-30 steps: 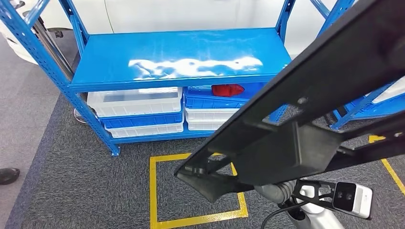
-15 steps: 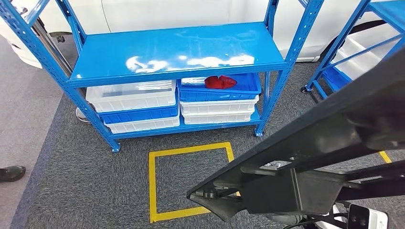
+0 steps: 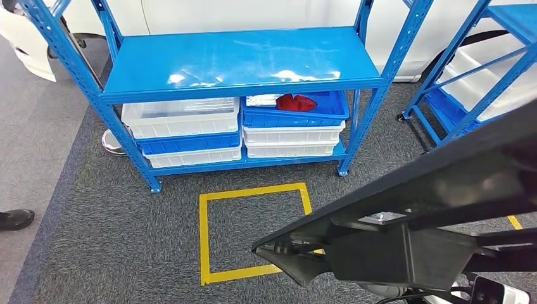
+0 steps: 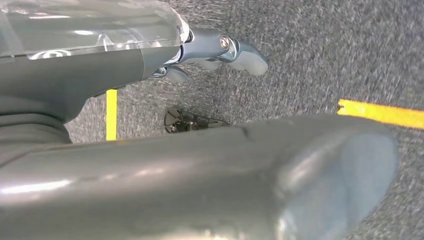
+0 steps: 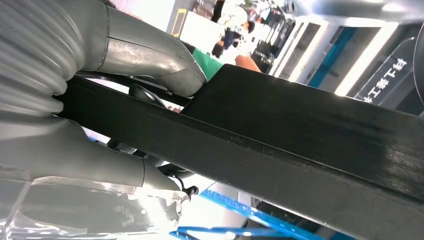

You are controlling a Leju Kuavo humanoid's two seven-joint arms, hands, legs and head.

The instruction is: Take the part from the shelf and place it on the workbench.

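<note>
Dark grey carpet floor (image 3: 126, 253), lighter grey strip along left side. Yellow tape square (image 3: 254, 231) marked on carpet just in front of blue metal rack (image 3: 240, 60). Rack's top shelf glossy, catching overhead light glare. Lower level packed with stacked white and blue bins (image 3: 183, 130), something red (image 3: 296, 101) sitting in upper right blue bin. Second blue rack (image 3: 481, 63) off to right. White car behind.
</note>
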